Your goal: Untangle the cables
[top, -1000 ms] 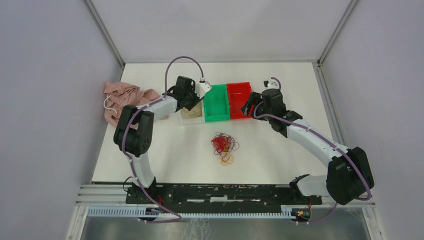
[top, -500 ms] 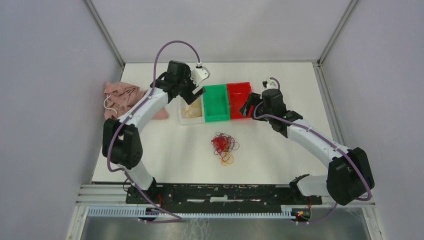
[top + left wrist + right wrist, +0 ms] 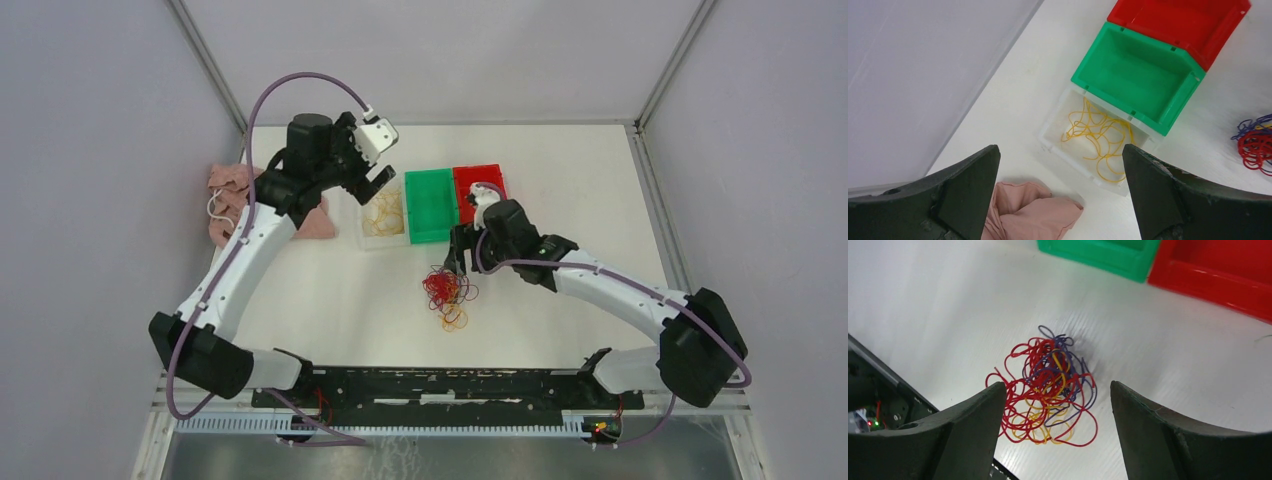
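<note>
A tangle of red, yellow and dark purple cables (image 3: 447, 293) lies on the white table near the middle; the right wrist view shows the cables (image 3: 1048, 365) heaped in one knot. My right gripper (image 3: 458, 264) hovers just above and behind the heap, and it (image 3: 1056, 385) is open with nothing between the fingers. Several yellow cables (image 3: 1096, 136) lie loose in a clear bin (image 3: 364, 238). My left gripper (image 3: 368, 184) is raised over the table's back left. It (image 3: 1059, 150) is wide open and holds nothing.
A green bin (image 3: 430, 232) and a red bin (image 3: 480, 173) stand side by side to the right of the clear bin. A pink cloth (image 3: 232, 194) lies crumpled at the left edge, below the left jaws (image 3: 1038, 212). Enclosure walls close in the table's far, left and right sides.
The left gripper opened and lifted up and back-left from the clear bin, where the yellow cables lie. The right gripper swung from the red bin forward to above the tangle, jaws widening.
</note>
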